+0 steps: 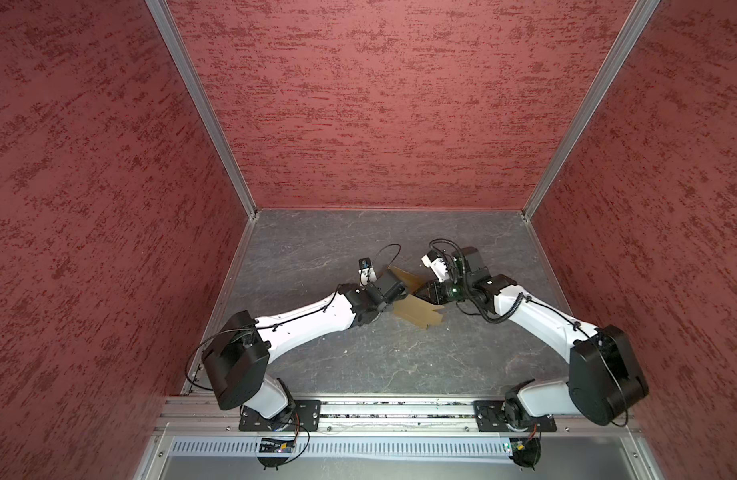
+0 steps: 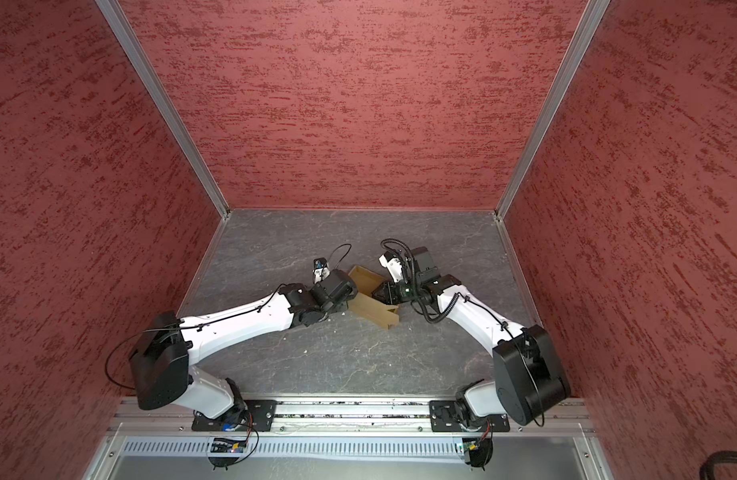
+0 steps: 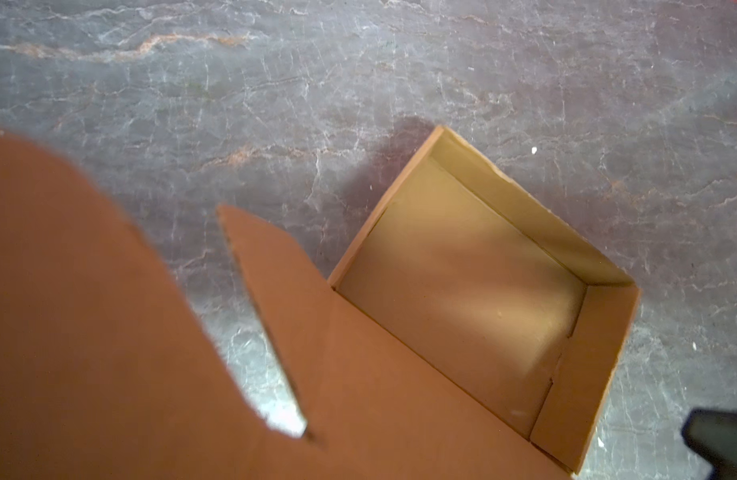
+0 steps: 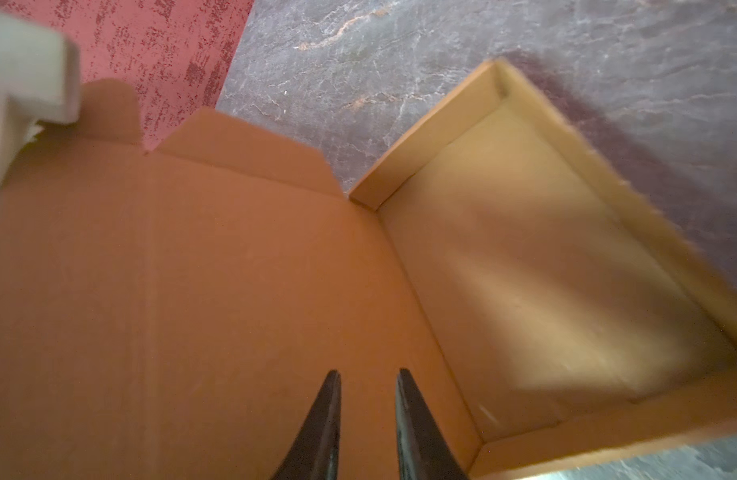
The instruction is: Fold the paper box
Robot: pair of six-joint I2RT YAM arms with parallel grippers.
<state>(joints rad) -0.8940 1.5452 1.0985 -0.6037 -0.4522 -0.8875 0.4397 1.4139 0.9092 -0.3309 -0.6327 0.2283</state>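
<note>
Two grippers meet at the box (image 2: 375, 309) in the middle of the table (image 1: 358, 357). Nearest, its lid (image 4: 192, 270) stands half up. The right gripper (image 4: 367, 371) is at the lid, fingers a little apart, holding nothing. I cannot tell about the left gripper (image 1: 393, 286); its fingers are hidden. Farther back is the tray (image 4: 545, 270). I think the lid should go over slowly, so the tray does not slide.
</note>
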